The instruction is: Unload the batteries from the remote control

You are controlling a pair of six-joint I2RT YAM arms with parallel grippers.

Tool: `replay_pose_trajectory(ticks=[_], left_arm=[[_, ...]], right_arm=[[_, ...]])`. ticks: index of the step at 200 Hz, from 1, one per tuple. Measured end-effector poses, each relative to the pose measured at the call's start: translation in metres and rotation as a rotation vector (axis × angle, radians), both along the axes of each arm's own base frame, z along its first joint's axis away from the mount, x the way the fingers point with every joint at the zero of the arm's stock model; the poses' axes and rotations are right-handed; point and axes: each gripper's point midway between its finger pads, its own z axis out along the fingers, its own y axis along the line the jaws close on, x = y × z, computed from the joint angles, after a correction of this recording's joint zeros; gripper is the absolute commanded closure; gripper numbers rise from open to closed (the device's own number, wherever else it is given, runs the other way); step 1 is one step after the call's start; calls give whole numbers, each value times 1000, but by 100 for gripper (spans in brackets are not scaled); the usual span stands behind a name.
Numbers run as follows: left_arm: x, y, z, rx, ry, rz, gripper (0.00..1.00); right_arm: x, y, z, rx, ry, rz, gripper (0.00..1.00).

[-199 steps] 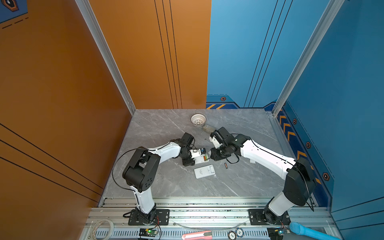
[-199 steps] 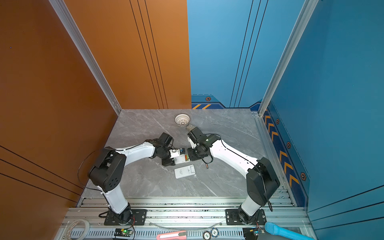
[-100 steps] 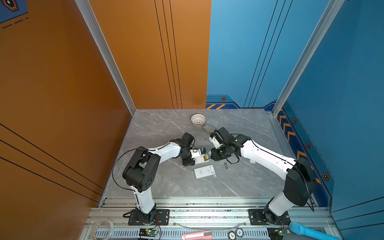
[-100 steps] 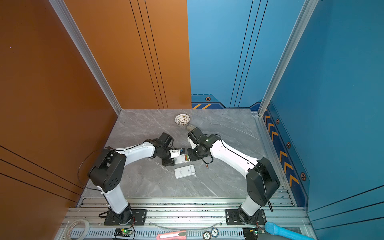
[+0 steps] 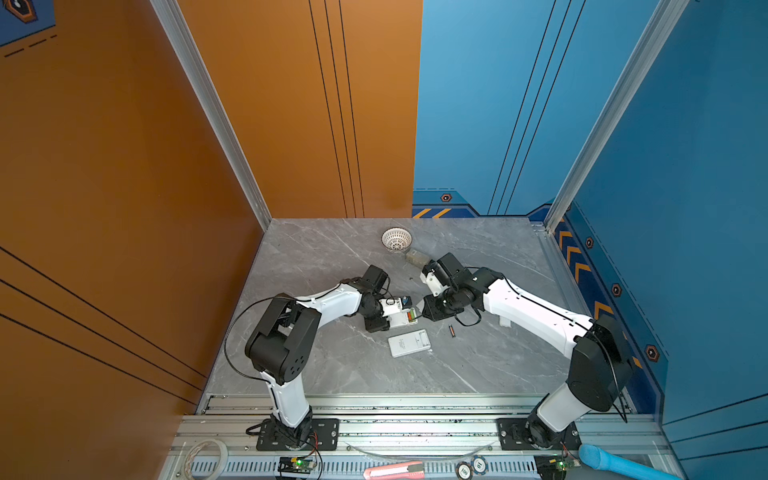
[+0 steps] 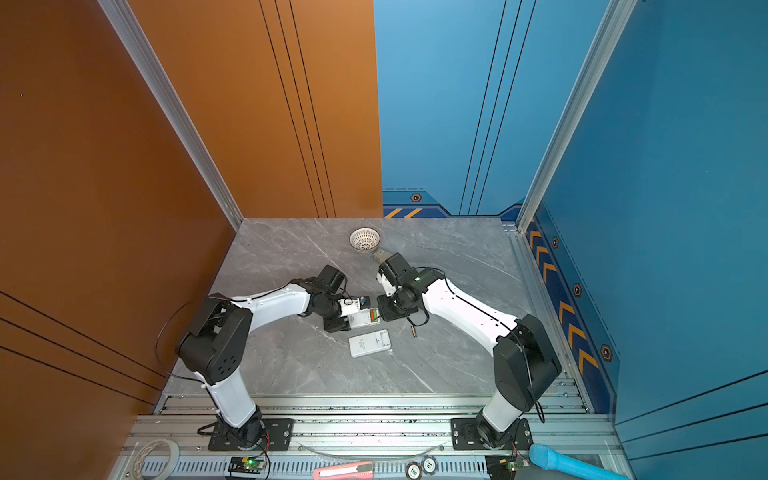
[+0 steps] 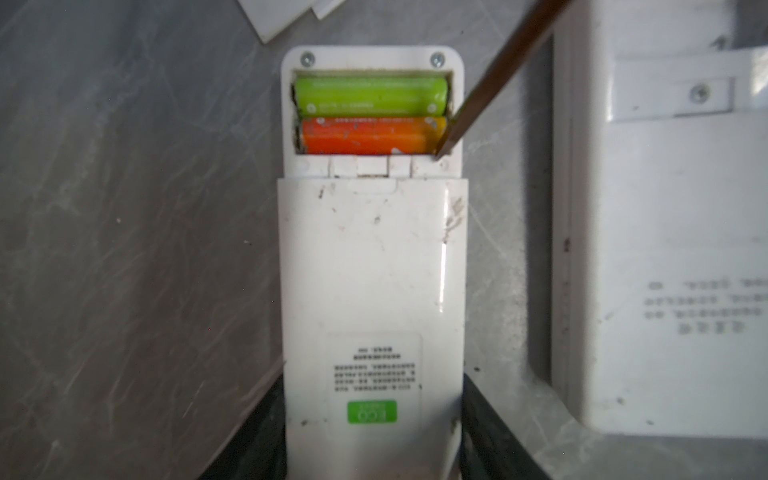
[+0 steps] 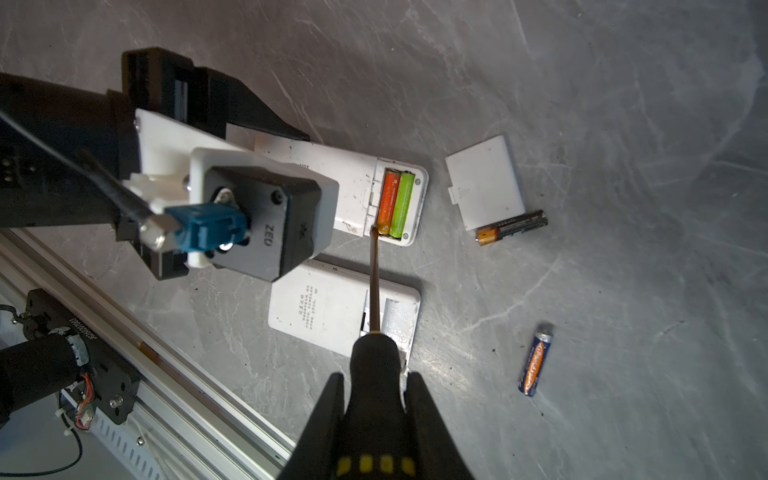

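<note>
Batteries [image 5: 411, 316] lie in the open end bay of a white remote control [image 5: 400, 320], near the middle of the grey counter [image 5: 332, 257] in both top views. The left tool [image 5: 380, 322] grips the remote control at the end away from the bay. The right tool [image 5: 432, 309] meets it from the bay end. A second remote [image 5: 409, 343] lies just beside the remote control, with a loose battery [image 5: 451, 330] near it. A white basket [image 5: 397, 240] sits well behind. The counter's edges are well away from the remote control.

Left wrist view: a green battery [image 7: 370, 97] and an orange battery [image 7: 370, 139] lie side by side in the bay, cover off. Black fingers [image 7: 257, 436] clamp both long sides of the remote control. The tip of a screwdriver [image 7: 496, 83] rests at the bay's corner, against the orange battery's end. The tip looks partly on the plastic rim, so a push may skid and gouge instead of lifting.

Right wrist view: the right tool is clenched on the screwdriver's black handle. The shaft crosses above the second remote, and the left arm's camera housing [image 8: 266, 220] sits just beside it, so sideways room is tight. A detached cover [image 8: 484, 183] and black-and-orange batteries [image 8: 511, 226] lie past the remote control's bay end. A hard pry could fling a battery out to roll away, or twist the remote control in its clamp.
</note>
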Motion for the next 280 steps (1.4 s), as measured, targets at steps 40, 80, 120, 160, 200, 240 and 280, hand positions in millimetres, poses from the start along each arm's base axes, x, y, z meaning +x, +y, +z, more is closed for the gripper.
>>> replay_pose_trajectory(ticks=[40,80,120,160,200,240,280], left_arm=[[0,0,0,0,0,0,100],[0,0,0,2,-2,0,100],[0,0,0,3,-2,0,100],[0,0,0,3,-2,0,100],[0,0,0,3,-2,0,100],[0,0,0,3,-2,0,100],[0,0,0,7,-4,-2,100]], right_arm=[[0,0,0,-1,-1,6,100],[-1,-1,-1,0,-2,8,100],[-2,-1,-1,0,-8,17,100],[-2,-1,-1,-1,-8,21,100],[-4,-5,-2,-8,-7,20,100],[-4,-5,-3,-8,-6,19,100],[-5,-4,-3,-10,-8,24,100]])
